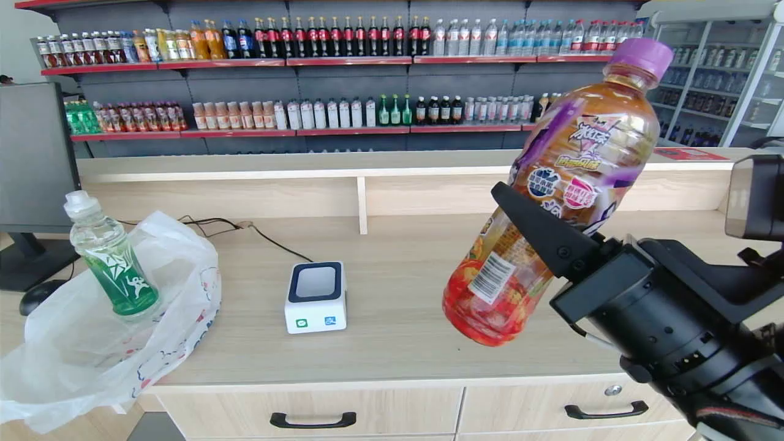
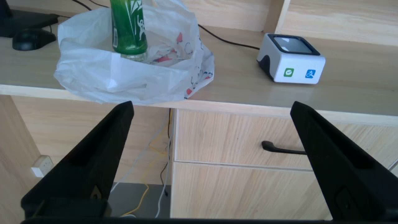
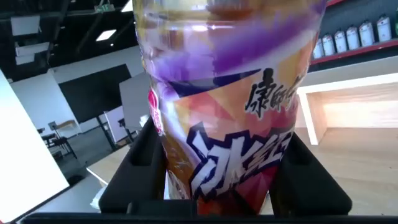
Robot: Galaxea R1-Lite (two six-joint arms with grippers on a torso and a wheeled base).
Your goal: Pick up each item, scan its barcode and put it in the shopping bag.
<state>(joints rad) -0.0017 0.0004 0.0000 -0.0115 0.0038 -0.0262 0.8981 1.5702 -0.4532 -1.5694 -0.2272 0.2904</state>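
Observation:
My right gripper [image 1: 554,236] is shut on a tea bottle [image 1: 551,202] with a purple cap and an orange-purple label, held tilted above the counter's right side; its barcode faces my head camera, not the scanner. In the right wrist view the tea bottle [image 3: 227,106] sits clamped between the fingers [image 3: 134,168]. The white scanner [image 1: 315,297] with a dark glass top stands at the counter's middle. A green-labelled bottle [image 1: 113,257] stands in the white shopping bag [image 1: 92,343] at the left. My left gripper [image 2: 211,162] hangs open in front of the counter's edge, facing the drawers.
A cable [image 1: 245,229] runs along the counter behind the scanner. A monitor [image 1: 33,159] and a mouse [image 1: 37,295] stand at the far left. Drawers with black handles [image 1: 312,420] lie below the counter edge. Shelves of drinks [image 1: 343,79] line the back wall.

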